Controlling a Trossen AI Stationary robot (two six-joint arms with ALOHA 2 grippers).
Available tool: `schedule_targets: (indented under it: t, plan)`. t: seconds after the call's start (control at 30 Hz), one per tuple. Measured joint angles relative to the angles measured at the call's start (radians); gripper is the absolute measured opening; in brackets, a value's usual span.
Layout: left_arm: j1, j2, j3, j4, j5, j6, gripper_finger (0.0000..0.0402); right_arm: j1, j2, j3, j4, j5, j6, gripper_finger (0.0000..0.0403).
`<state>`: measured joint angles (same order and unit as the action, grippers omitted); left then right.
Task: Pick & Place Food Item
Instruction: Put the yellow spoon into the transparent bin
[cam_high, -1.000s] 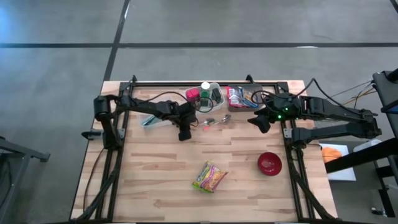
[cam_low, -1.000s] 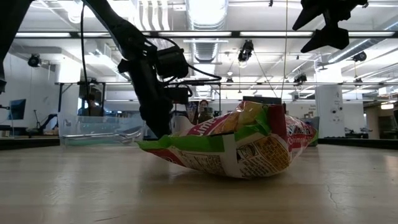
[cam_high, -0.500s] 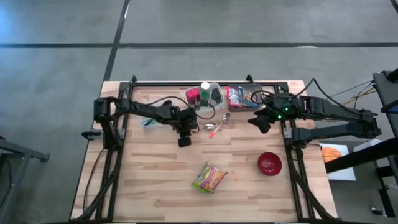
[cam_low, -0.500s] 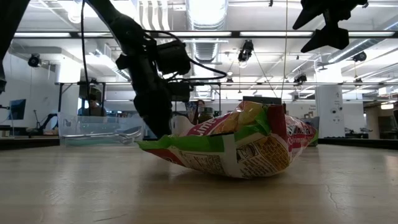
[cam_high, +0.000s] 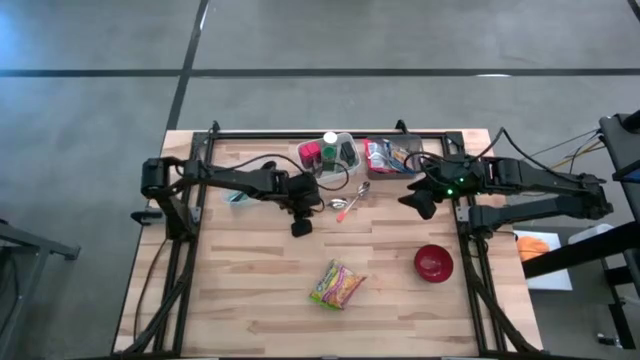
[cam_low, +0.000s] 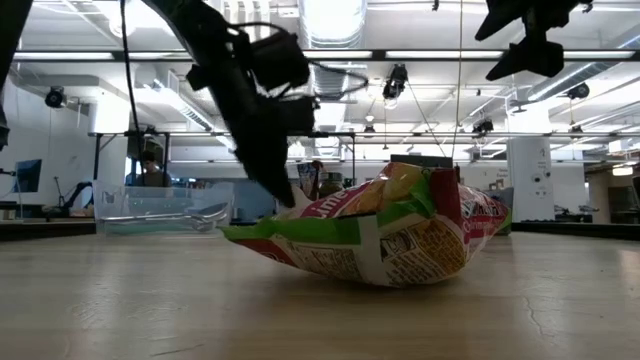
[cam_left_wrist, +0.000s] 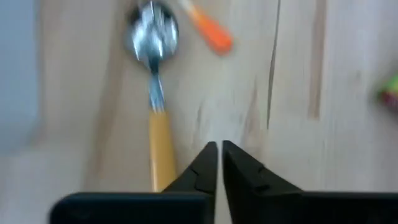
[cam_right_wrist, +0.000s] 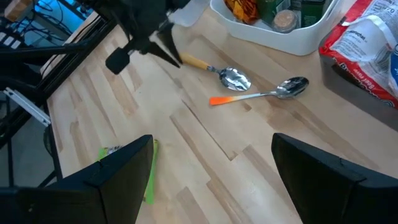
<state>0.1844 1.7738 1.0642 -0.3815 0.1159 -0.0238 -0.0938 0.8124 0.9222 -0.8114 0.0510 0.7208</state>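
Snack packet lay alone on the front-centre boards.

The snack packet (cam_high: 338, 284) rested flat on the table (cam_high: 260, 300), well apart from both arms. The left gripper (cam_high: 301, 226), fingers pressed together and empty, hung near two spoons (cam_high: 348, 197); the right gripper (cam_high: 424, 201) stood spread, well behind the red bowl (cam_high: 433, 263).

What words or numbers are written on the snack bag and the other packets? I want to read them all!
Snack bag: it has printing on it, but the letters are too blurred and crumpled to read.
Packets in the dark tray: some print shows, too small to read.
Items in the white bin: no label can be read.
Red bowl, spoons: no writing shows.
So there is nothing here that can be read for sure.
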Motion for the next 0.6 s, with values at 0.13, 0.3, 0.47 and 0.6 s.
schedule_targets:
  t: [0.13,0.3,0.47,0.6]
  plan:
    - [0.002,-0.009,0.024,0.070,-0.011,0.019,0.0090,0.020,0.000,0.000,0.001,0.001,0.014,0.0322]
    - [0.000,0.034,0.055,0.142,-0.058,0.004,0.0191,0.042,0.000,0.000,0.001,0.001,0.032,0.0322]
    - [0.002,0.121,0.095,0.148,-0.110,0.024,0.0233,0.049,0.000,0.000,0.000,0.001,0.036,0.0322]
    - [0.007,0.157,0.108,0.150,-0.144,0.023,0.0236,0.058,0.000,0.000,0.001,0.001,0.052,0.0322]
